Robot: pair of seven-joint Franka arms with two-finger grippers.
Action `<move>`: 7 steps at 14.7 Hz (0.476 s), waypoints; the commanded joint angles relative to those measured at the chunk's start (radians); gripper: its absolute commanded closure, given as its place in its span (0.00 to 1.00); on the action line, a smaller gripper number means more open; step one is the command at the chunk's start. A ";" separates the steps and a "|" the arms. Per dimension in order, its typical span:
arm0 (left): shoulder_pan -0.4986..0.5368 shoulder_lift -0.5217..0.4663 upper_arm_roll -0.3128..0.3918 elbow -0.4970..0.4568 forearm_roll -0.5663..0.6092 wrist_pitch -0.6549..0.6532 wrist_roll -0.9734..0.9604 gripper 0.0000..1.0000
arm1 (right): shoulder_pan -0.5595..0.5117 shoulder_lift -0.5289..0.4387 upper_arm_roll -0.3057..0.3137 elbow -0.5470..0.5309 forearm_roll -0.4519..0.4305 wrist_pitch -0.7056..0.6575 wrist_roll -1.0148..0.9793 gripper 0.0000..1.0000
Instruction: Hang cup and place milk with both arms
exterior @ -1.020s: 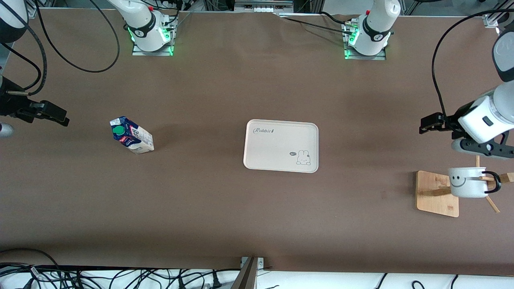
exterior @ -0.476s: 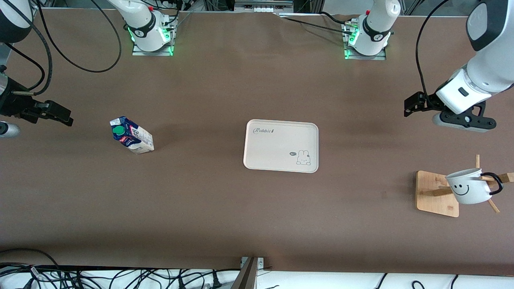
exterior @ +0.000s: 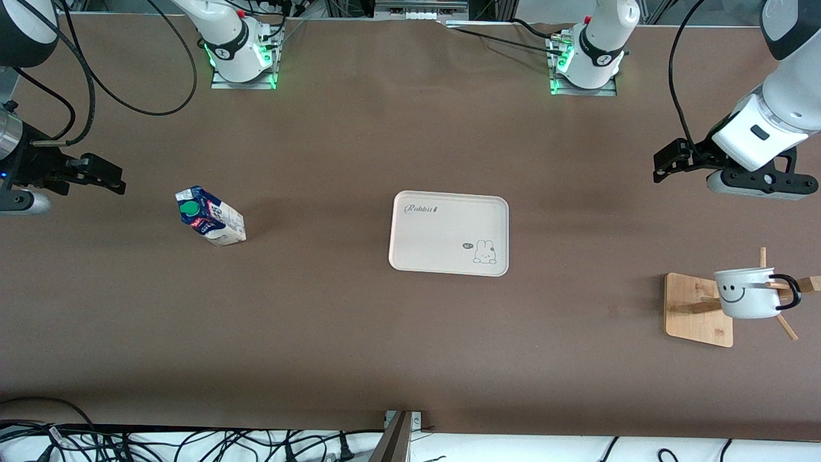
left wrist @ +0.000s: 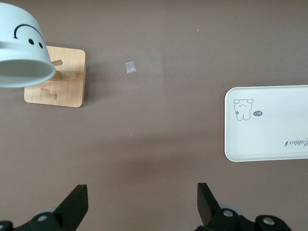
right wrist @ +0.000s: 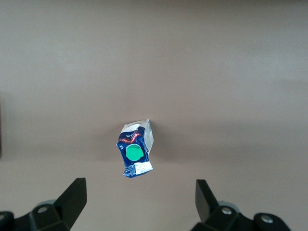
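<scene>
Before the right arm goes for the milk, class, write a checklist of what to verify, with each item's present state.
1. Cup hangs by its handle on the wooden rack: ok.
2. Left gripper open, holding nothing, over bare table apart from the cup: ok.
3. Right gripper open and empty: ok.
4. Milk upright on the table, green cap up, nothing touching it: ok.
5. Tray has nothing on it: ok.
6. Right gripper lined up over the milk: ok.
</scene>
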 commanded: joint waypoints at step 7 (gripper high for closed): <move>0.044 0.003 0.006 0.053 0.009 -0.026 -0.012 0.00 | -0.002 -0.011 -0.010 0.005 -0.003 -0.014 -0.042 0.00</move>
